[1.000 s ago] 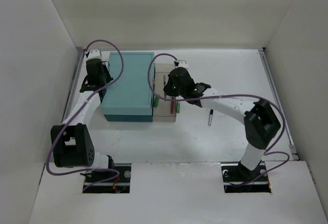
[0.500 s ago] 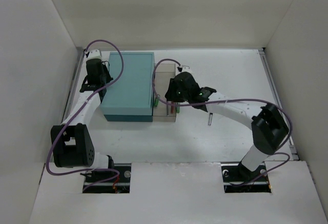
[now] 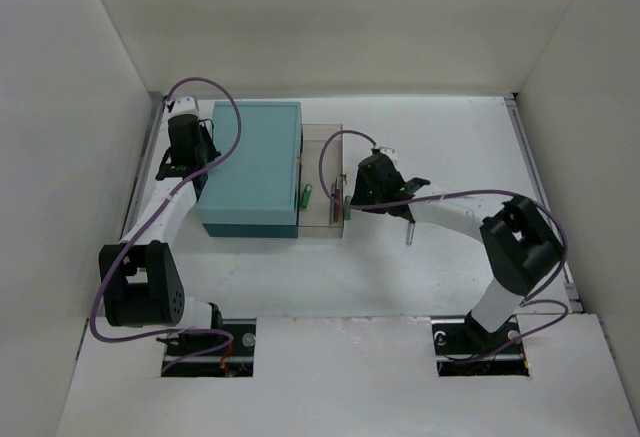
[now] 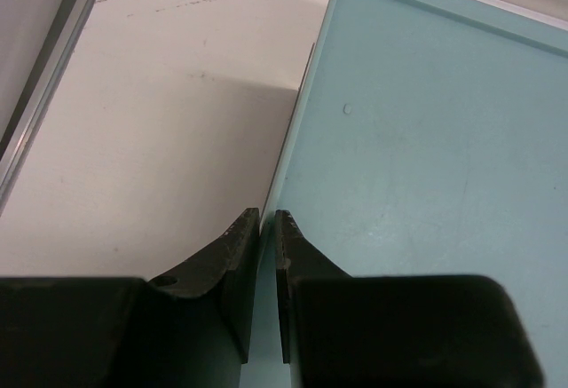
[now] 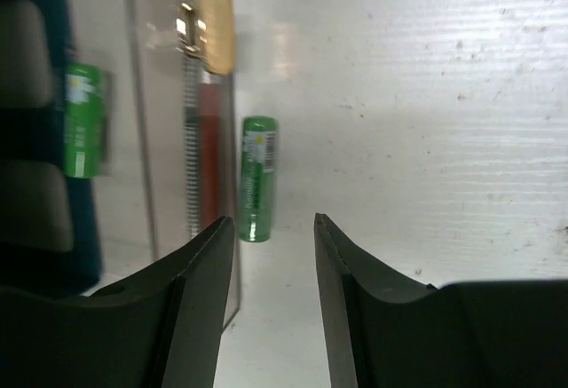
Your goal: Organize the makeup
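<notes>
The left gripper (image 4: 266, 215) hangs with its jaws closed on the left edge of the teal box (image 3: 250, 162). At its 9 o'clock only a narrow strip of table (image 3: 450, 147) runs between that edge and the metal rail (image 4: 53, 77) at the foot of the left wall, so there is little room on that side. From the box's right side the clear drawer (image 3: 322, 172) stands out at 3 o'clock. A green tube (image 3: 307, 195) lies inside it close to the box, and a red pencil (image 3: 337, 195) lies lengthwise nearer the drawer's right wall. A second green tube (image 5: 259, 179) lies parallel to that wall, just beside it; the wrist view puts it on the table side of the clear edge. The right gripper (image 5: 273, 224) sits low at the drawer's near right corner, jaws apart with nothing between them, the second green tube just ahead of its left finger. At about 4 o'clock from it, a dark pencil (image 3: 409, 230) lies alone on the table. From there the white surface runs open toward the right wall at 3 o'clock.
</notes>
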You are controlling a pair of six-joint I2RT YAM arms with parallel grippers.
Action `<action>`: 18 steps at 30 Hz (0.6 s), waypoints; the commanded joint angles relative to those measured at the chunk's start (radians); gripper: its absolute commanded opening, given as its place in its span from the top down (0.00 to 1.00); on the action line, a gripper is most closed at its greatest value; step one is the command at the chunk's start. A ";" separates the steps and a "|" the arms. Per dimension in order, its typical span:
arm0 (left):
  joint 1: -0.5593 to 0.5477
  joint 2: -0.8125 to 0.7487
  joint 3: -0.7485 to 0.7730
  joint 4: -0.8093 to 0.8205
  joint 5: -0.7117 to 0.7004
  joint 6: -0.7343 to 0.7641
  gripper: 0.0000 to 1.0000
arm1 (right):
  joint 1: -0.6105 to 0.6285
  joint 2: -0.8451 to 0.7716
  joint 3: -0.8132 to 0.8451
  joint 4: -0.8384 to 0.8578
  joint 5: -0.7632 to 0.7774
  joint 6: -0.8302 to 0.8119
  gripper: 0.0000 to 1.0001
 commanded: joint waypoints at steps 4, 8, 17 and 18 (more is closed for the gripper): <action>-0.039 0.026 -0.047 -0.211 0.072 -0.006 0.90 | 0.012 0.094 0.086 0.038 0.007 0.013 0.53; -0.041 0.023 -0.047 -0.211 0.072 -0.006 0.90 | 0.012 0.139 0.082 0.086 0.014 0.015 0.53; -0.041 0.029 -0.044 -0.210 0.077 -0.006 0.90 | 0.027 0.188 0.080 0.110 0.022 0.023 0.53; -0.041 0.029 -0.044 -0.208 0.077 -0.004 0.90 | 0.034 0.196 0.082 0.107 0.033 0.023 0.53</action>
